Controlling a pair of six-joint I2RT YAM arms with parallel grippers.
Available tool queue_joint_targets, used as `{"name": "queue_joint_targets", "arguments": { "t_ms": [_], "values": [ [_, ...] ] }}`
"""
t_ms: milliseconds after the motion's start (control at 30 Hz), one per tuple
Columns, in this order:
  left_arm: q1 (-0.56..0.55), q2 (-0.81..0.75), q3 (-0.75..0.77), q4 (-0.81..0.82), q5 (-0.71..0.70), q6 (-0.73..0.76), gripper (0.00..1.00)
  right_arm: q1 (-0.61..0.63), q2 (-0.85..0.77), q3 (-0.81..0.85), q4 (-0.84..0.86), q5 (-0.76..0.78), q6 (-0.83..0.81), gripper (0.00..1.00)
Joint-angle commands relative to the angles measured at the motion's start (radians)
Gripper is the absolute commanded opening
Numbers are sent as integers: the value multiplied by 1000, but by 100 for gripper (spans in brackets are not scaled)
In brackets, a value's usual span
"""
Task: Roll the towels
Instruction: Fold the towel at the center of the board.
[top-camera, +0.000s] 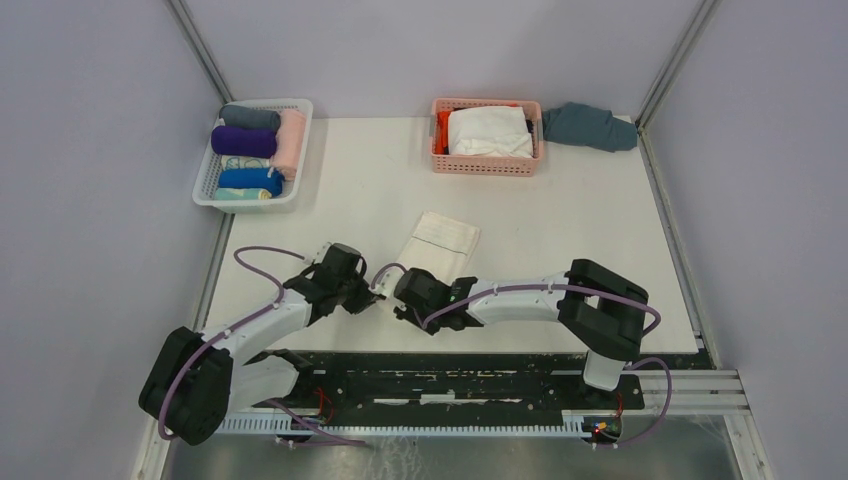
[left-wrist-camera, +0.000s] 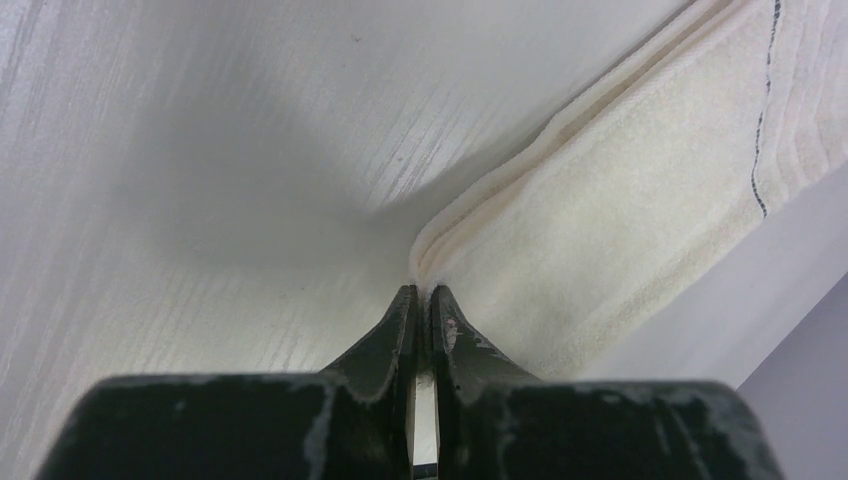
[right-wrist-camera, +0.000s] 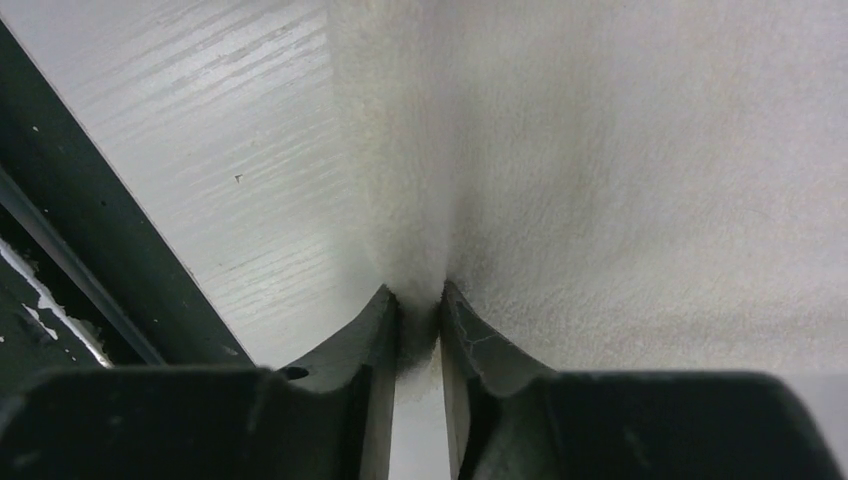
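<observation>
Closest to the arms, the left gripper (left-wrist-camera: 421, 293) has its two fingers pressed together right at the near left corner of the cream towel (top-camera: 440, 240). It looks like it is pinching a thin bit of that corner. Just beside it, the right gripper (right-wrist-camera: 420, 295) is squeezing a little bump of the same towel between its fingers, along the near edge.

The cream towel lies flat on the table (top-camera: 580, 220). Its long way runs away from the two grippers, going far and a bit to the right. Both grippers sit at its near short end, side by side, so neither arm is closer than the other. I think the roll has to start here and go away from the arms, along that long way.

Far off on the left, a purple towel (top-camera: 243, 141) is already rolled up in the white basket (top-camera: 205, 190). A pink basket (top-camera: 487, 167) stands at the back
</observation>
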Motion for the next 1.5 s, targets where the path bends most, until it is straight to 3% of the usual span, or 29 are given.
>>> {"name": "queue_joint_targets", "arguments": {
  "t_ms": [0, 267, 400, 500, 633, 767, 1000, 1300, 1467],
  "values": [
    [0, -15, 52, -21, -56, -43, 3, 3, 10, -32, -52, -29, 7, 23],
    [1, 13, 86, -32, -82, -29, 4, -63, -2, -24, -47, -249, 0, 10],
    [4, 48, 109, -25, -93, -13, 4, -134, 8, -9, -44, -432, 7, 10],
    [9, 76, 124, -21, -91, -3, 4, -180, 18, 8, -52, -510, 20, 16],
    [11, 91, 136, -20, -85, 0, 3, -182, -17, 13, -89, -426, 23, 27],
    [11, 85, 133, -19, -81, -4, 3, -123, -74, -7, -113, -233, 26, 37],
    [11, 71, 124, -12, -72, -13, 3, -10, -95, -32, -115, 47, 91, 44],
    [11, 73, 107, -1, -57, -22, 3, 33, -71, -11, -113, 65, 100, 46],
    [11, 60, 97, -1, -63, -25, 3, 34, -148, -14, -33, 42, 93, 57]
  ]
}}
